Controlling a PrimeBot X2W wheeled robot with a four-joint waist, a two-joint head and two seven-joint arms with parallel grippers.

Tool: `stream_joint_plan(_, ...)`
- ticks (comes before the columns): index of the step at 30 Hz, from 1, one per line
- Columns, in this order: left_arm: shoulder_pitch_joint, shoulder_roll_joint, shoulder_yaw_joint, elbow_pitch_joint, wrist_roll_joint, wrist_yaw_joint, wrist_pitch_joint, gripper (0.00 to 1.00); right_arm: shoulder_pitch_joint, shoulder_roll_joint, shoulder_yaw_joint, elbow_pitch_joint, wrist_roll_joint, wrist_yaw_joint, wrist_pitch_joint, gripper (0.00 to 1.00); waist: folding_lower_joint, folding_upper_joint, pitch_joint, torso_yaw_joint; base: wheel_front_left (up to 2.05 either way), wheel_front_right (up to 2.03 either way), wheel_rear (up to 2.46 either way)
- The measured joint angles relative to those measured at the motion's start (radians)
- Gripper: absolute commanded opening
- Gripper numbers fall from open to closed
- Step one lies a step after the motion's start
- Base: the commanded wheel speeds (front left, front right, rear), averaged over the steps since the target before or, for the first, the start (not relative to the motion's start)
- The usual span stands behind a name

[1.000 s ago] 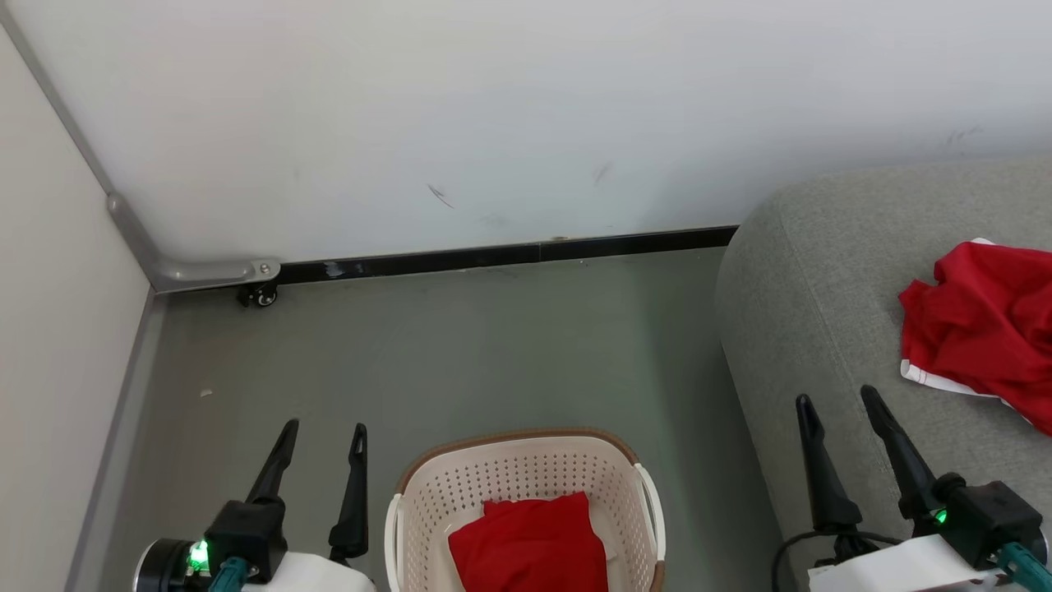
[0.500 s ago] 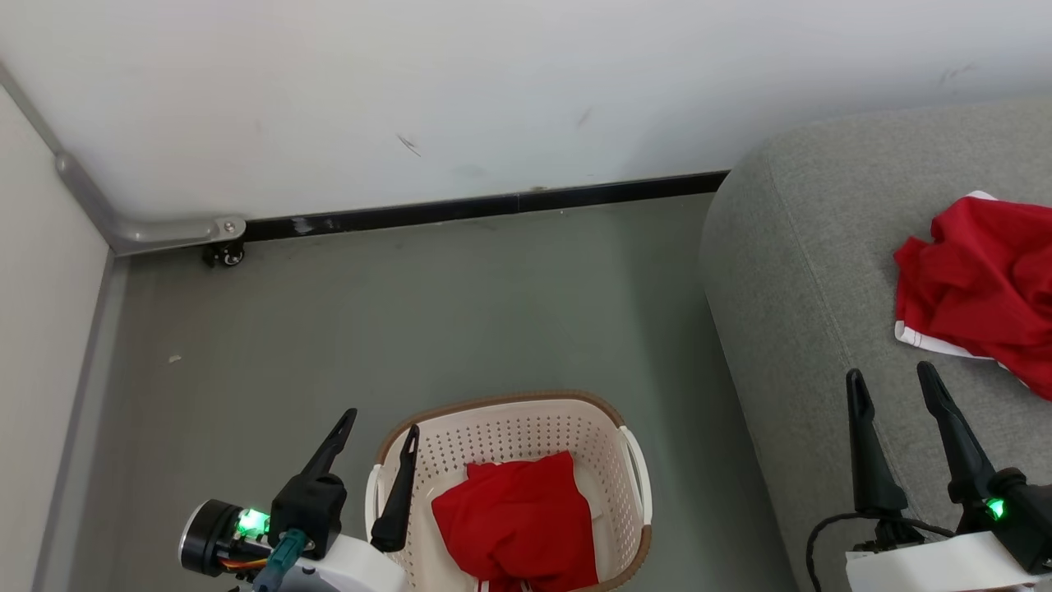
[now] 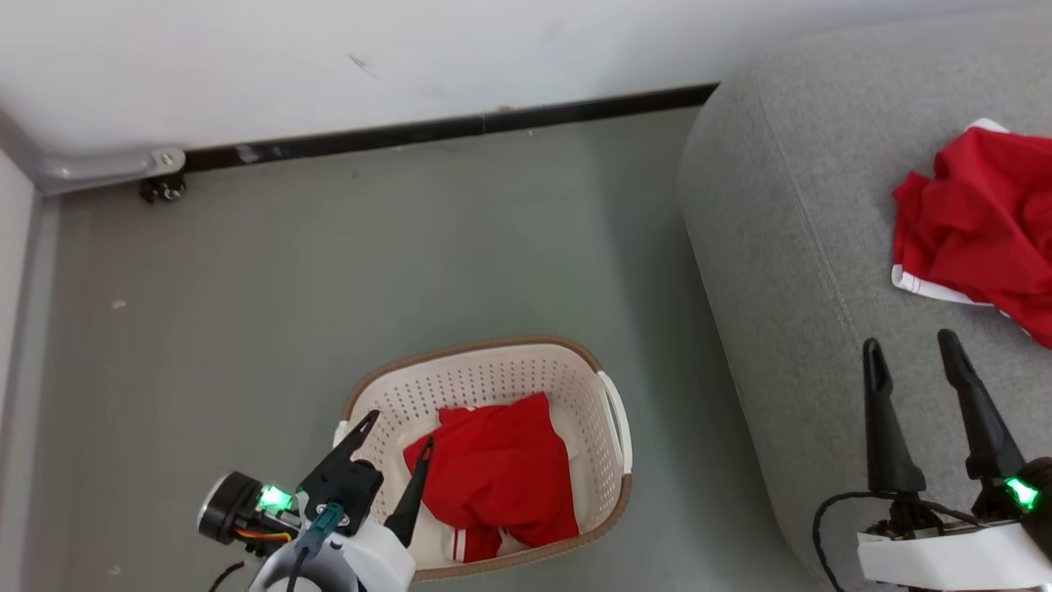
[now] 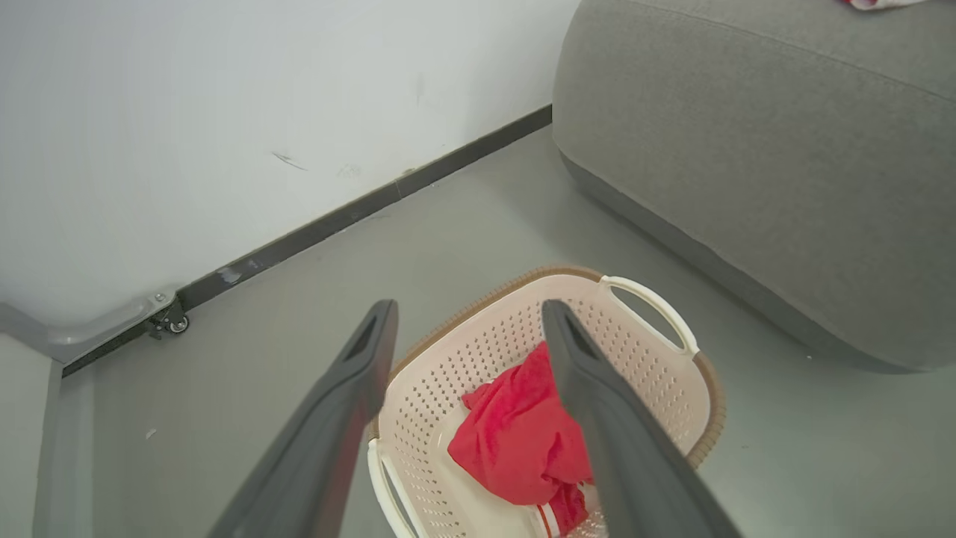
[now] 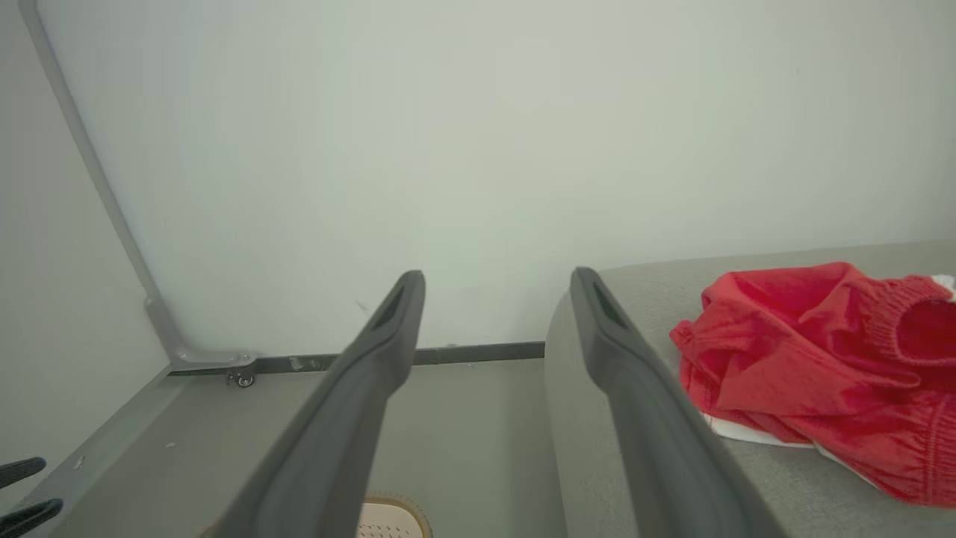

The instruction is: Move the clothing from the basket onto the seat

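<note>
A cream basket [image 3: 596, 386] [image 4: 650, 295] with a brown rim stands on the floor and holds a crumpled red garment [image 3: 493, 469] [image 4: 519, 441] with white stripes. My left gripper [image 3: 399, 429] [image 4: 467, 317] hangs open over the basket's left side, well above the garment, with nothing between its fingers. A second red garment [image 3: 978, 222] [image 5: 814, 351] lies on the grey seat [image 3: 789, 247] [image 5: 590, 418] at the right. Over the seat's near part my right gripper [image 3: 908, 345] [image 5: 497, 280] stands open and empty, short of that garment.
A white wall with a black skirting board [image 3: 444, 127] runs along the back. A grey metal bracket with a small caster [image 3: 160, 189] sits in the left corner. Grey floor [image 3: 370, 263] stretches between wall, basket and seat.
The head camera has tilted down, so the whole picture slid upward. My left gripper has swung right, from beside the basket to over its left side. The right gripper shifted a little to the right over the seat.
</note>
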Motion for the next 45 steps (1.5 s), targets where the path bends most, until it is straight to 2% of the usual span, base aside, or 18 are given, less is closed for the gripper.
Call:
stream_joint_plan(12,-0.112,0.046,-0.049,0.132,0.088,-0.015,0.027,1.00,-0.002,0.002,-0.028,-0.051,0.017,0.000,-0.009,1.00,0.0001,0.0000,0.141,-0.053,0.00,0.00,0.00)
stream_joint_plan(21,-0.196,0.063,-0.096,0.213,0.151,-0.026,0.053,1.00,-0.037,0.003,-0.002,-0.060,0.044,0.000,-0.021,1.00,0.0000,0.0000,0.249,-0.094,0.00,0.00,0.00)
stream_joint_plan(25,-0.236,0.090,-0.134,0.242,0.187,-0.047,0.060,1.00,-0.058,0.003,0.013,-0.060,0.060,0.000,-0.025,1.00,0.0000,0.0000,0.294,-0.112,0.00,0.00,0.00)
stream_joint_plan(33,-0.323,0.087,-0.188,0.275,0.242,-0.060,0.071,1.00,-0.083,0.003,0.046,-0.050,0.083,0.000,-0.036,1.00,0.0000,0.0000,0.379,-0.148,0.00,0.00,0.00)
stream_joint_plan(45,-0.412,0.117,-0.187,0.366,0.274,-0.070,0.137,1.00,-0.148,0.003,0.077,-0.029,0.115,0.000,-0.051,1.00,0.0001,0.0000,0.493,-0.198,0.00,0.00,0.00)
